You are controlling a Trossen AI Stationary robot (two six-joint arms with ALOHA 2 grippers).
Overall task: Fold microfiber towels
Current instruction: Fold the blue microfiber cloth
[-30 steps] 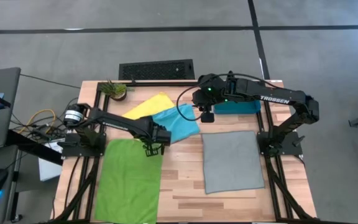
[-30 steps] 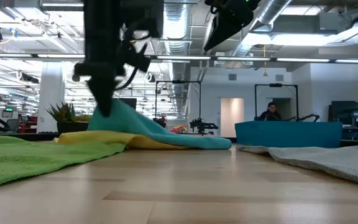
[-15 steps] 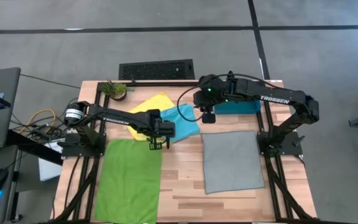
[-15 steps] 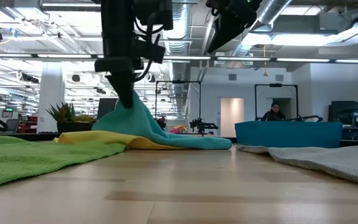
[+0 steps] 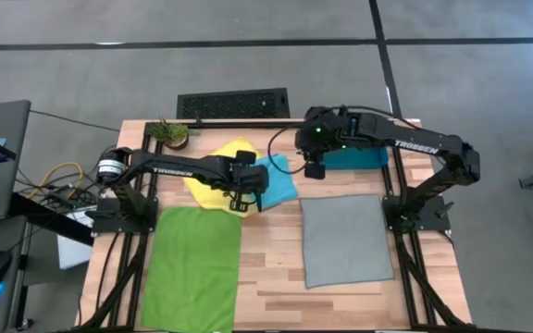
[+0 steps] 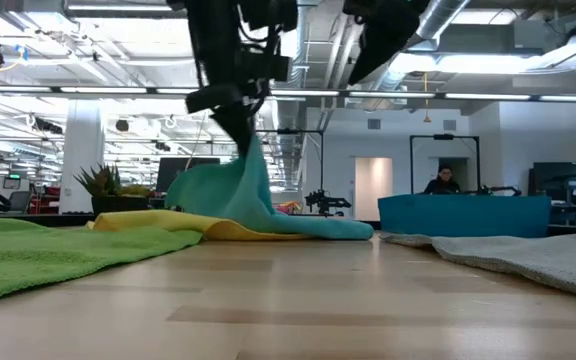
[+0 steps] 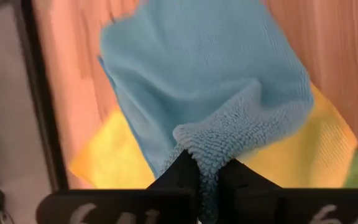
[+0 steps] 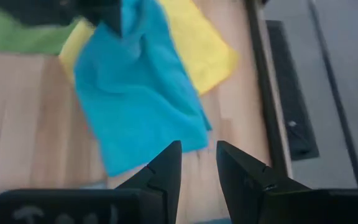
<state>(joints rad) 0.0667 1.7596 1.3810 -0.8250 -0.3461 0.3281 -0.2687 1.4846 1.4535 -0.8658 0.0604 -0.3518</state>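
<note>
You have a small potted plant (image 5: 170, 134) at the desk's (image 5: 276, 277) far left corner, a teal bin (image 5: 354, 158) near the far right edge, and a black floor vent (image 5: 233, 104) beyond.

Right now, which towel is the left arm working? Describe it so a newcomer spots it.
Start at the potted plant at the table's far edge. Beside it lies the yellow towel, and on that the turquoise towel, one corner lifted in the shut left gripper. No other cloth is raised.

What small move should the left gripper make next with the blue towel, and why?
Probably carry the pinched corner across toward the opposite edge. The left gripper is shut on the turquoise towel, whose corner is raised while the rest lies on the yellow towel.
</note>
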